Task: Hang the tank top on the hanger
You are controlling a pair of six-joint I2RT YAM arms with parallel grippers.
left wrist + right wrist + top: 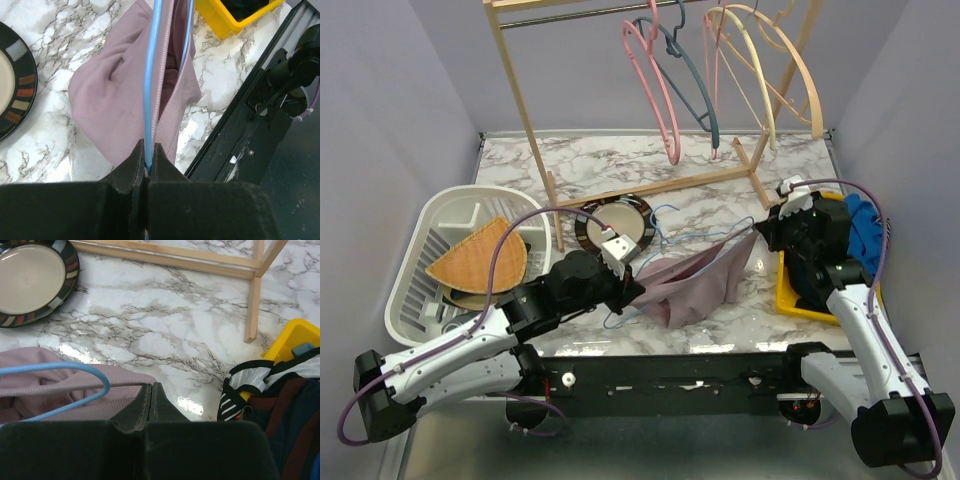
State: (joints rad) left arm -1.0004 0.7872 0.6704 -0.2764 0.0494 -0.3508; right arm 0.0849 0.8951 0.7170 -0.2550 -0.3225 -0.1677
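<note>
The left gripper (148,152) is clamping shut on the thin light-blue wire hanger (149,90), which is lying along the soft dusty-mauve tank top (110,100). The right gripper (151,390) is pinching the garment's ribbed edge, pulling it taut rightward over the near-centre white marble table (165,335).

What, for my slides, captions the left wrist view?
Left gripper shut on the hanger, which lies across the mauve tank top.
</note>
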